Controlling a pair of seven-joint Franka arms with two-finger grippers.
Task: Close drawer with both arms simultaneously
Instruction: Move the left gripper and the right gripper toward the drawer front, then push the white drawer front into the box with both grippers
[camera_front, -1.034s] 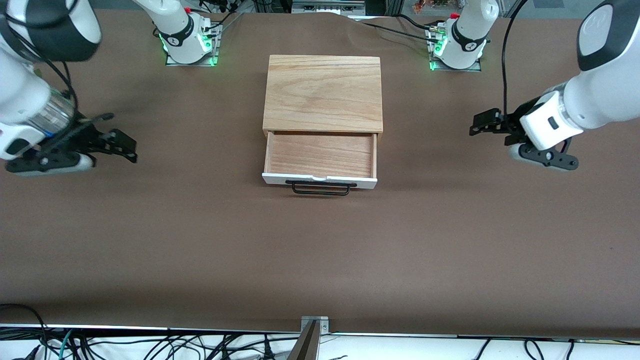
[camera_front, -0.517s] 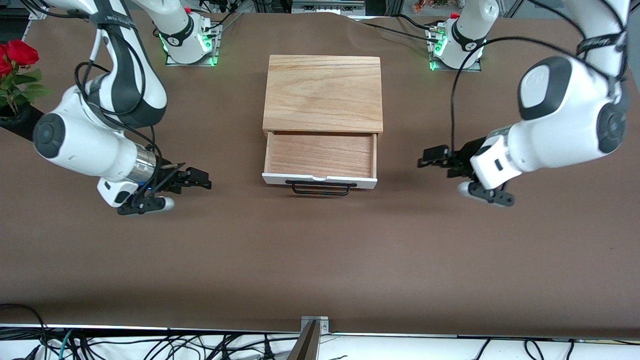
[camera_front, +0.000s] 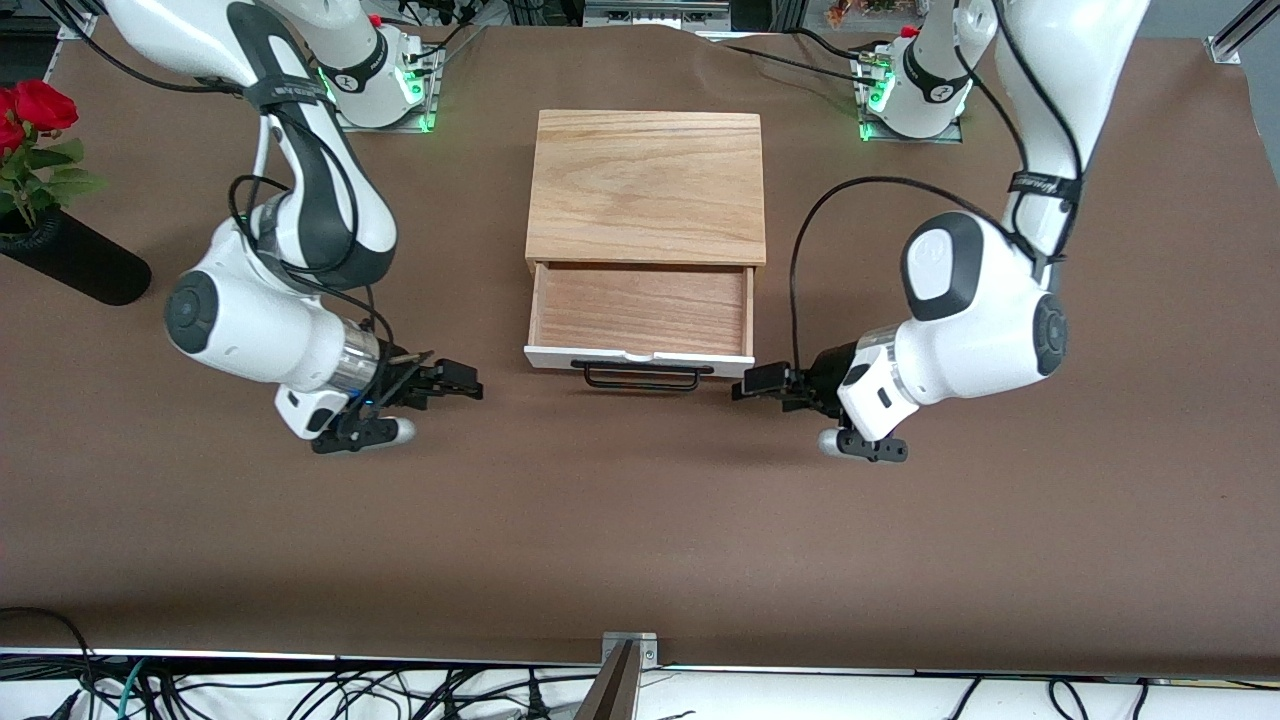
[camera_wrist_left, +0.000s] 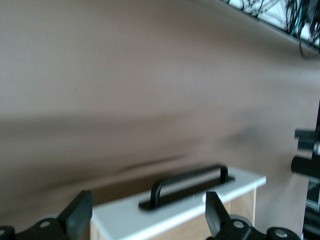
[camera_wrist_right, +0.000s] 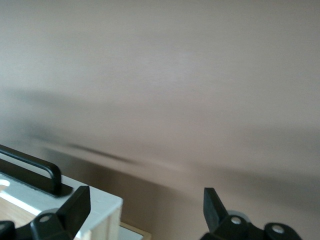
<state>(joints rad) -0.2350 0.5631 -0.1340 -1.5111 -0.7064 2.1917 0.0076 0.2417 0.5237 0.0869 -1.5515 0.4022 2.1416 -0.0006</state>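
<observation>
The drawer (camera_front: 640, 310) stands pulled out of its wooden box (camera_front: 645, 190), nearer the front camera. It has a white front panel (camera_front: 560, 356) and a black wire handle (camera_front: 640, 378). My left gripper (camera_front: 757, 384) is open and empty, well above the table near the panel's corner toward the left arm's end. In the left wrist view the panel (camera_wrist_left: 125, 217) and handle (camera_wrist_left: 190, 177) lie between its open fingers (camera_wrist_left: 80, 215). My right gripper (camera_front: 458, 386) is open and empty, a short gap from the panel's other corner. The right wrist view shows that corner (camera_wrist_right: 102, 202) by one finger (camera_wrist_right: 75, 207).
A black vase (camera_front: 75, 262) with red roses (camera_front: 35, 105) lies near the table edge at the right arm's end. Cables hang along the table's edge (camera_front: 640, 665) nearest the front camera. Brown tabletop (camera_front: 640, 520) stretches in front of the drawer.
Both arms have swung in from the table's ends and lower, bringing their grippers close to the drawer's front corners. The drawer has not moved.
</observation>
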